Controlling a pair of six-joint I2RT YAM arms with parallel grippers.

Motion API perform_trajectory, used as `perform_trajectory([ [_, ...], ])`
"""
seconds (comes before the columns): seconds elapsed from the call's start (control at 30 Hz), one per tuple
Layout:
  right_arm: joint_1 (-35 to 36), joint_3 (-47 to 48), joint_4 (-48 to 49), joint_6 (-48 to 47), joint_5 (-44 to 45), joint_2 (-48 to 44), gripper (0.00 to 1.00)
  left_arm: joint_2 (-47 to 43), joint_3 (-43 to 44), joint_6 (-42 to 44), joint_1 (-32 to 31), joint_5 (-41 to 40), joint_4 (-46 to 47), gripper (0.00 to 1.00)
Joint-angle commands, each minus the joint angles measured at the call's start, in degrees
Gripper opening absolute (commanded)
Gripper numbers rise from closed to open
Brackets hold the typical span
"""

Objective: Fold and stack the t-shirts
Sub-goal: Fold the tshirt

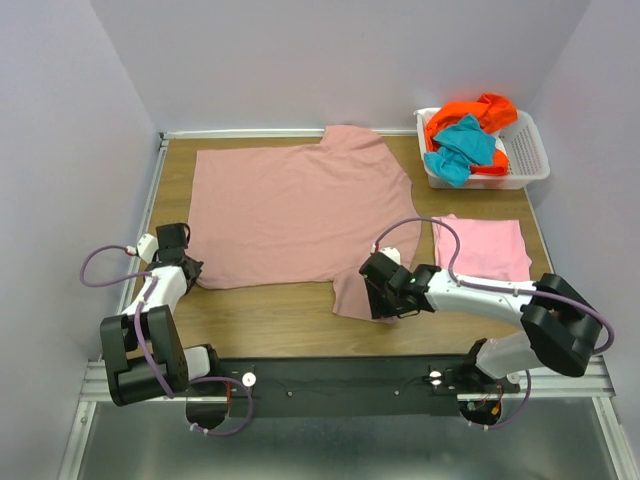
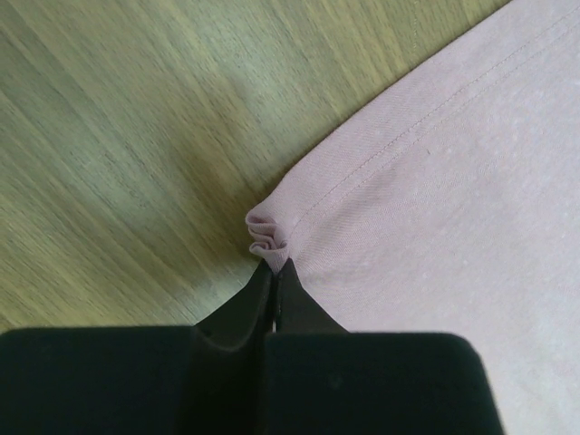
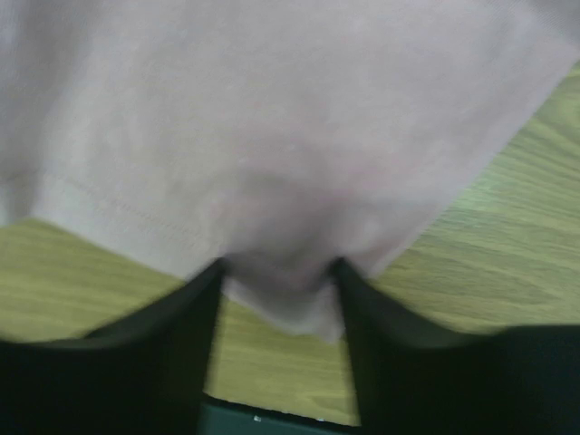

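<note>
While lilac walls (image 1: 300, 60) ring wood table (image 1: 270, 320), L claw (image 2: 275, 269) pinches mauve shirt (image 1: 290, 210) hem, R claw (image 3: 276, 272) agape over sleeve.

2 black-and-white arms (image 1: 470, 292), looping purple cables (image 1: 85, 268)

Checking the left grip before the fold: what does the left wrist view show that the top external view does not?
Only left wrist: the left end effector shut on the rose-mauve shirt, its corner bunched into small pleats at the fingertips, hem stitching visible. Only top external: the right end effector at that shirt's near sleeve, a folded light pink shirt, and the white basket holding an orange shirt and a teal shirt. Both: the shirt's corner, the left end effector and the wooden table.
</note>
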Motion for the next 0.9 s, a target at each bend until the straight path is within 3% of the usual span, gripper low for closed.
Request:
perform_trajectory([
  [0.0,1.8,-2.5,-5.1,7.3,4.3,4.2,0.4,-0.8,0.8,-1.1,0.2,-0.1,-3.1,0.0],
  [0.03,2.5,-2.6,-5.6,8.2,4.5,3.9,0.27,-1.1,0.8,-1.6,0.2,-0.2,-3.5,0.0],
  [0.13,3.8,-2.7,-8.0,10.8,4.6,1.6,0.0,-3.0,1.0,-3.3,0.2,-1.6,-6.4,0.0],
  [0.53,12.5,-3.0,-19.2,18.3,-0.5,-11.2,0.0,-12.8,-0.4,-10.6,0.3,-3.3,-13.7,0.0],
  [0.87,11.3,8.3,-19.1,15.7,15.3,-9.5,0.0,-15.1,1.4,-8.5,0.2,-0.6,-13.3,0.0],
])
